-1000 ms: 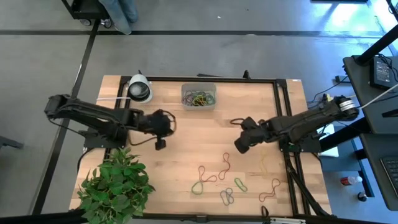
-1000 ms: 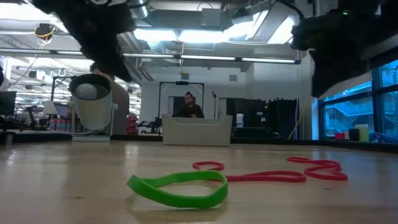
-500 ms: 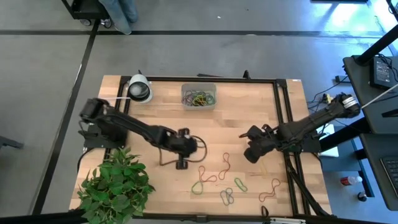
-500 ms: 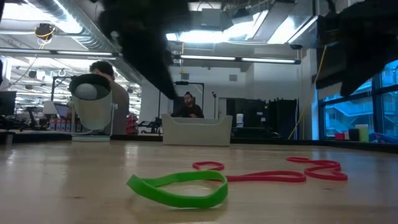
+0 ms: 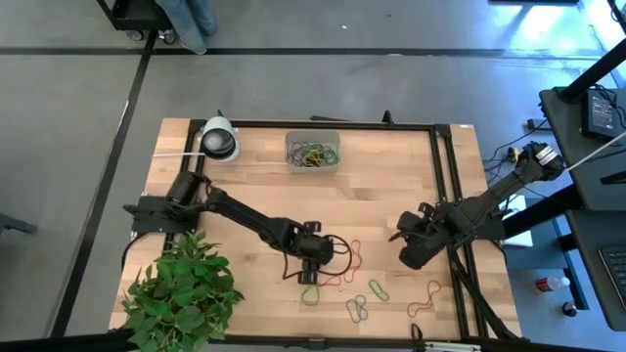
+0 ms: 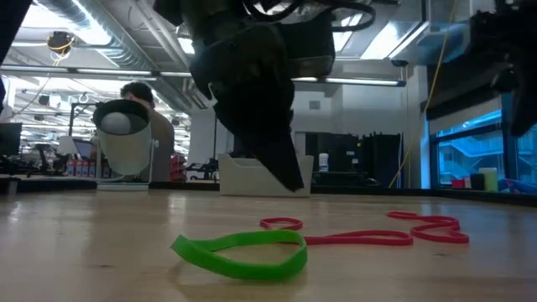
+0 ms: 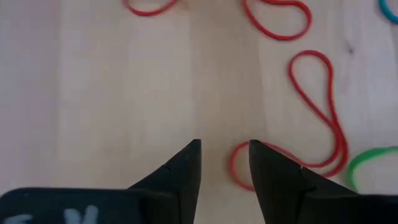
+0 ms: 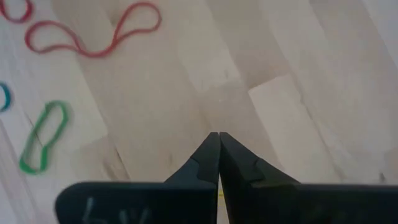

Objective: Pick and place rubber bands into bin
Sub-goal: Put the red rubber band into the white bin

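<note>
The left gripper (image 5: 311, 279) hangs low over the front middle of the table (image 5: 245, 196), its fingers (image 7: 186, 171) parted with bare wood between them and a red band (image 7: 320, 118) just beside one tip. A green band (image 5: 313, 293) lies near the table's front edge just in front of it; more bands (image 5: 358, 308) are scattered to its right along that edge. The right gripper (image 5: 411, 256) is near the right side rail, fingers (image 8: 214, 155) pressed together and holding nothing, above bare wood, with a green band (image 8: 42, 137) and a red one (image 8: 93, 34) a little way off. The bin (image 5: 312, 152) sits at the back edge, well apart from both arms, with bands already inside. The broad middle of the table between bin and grippers lies open. A plant (image 5: 186, 288) crowds the front left corner.

A second ago the left gripper was closed near the left middle; it has since swung to the front and opened. The right gripper has moved forward, still closed.
</note>
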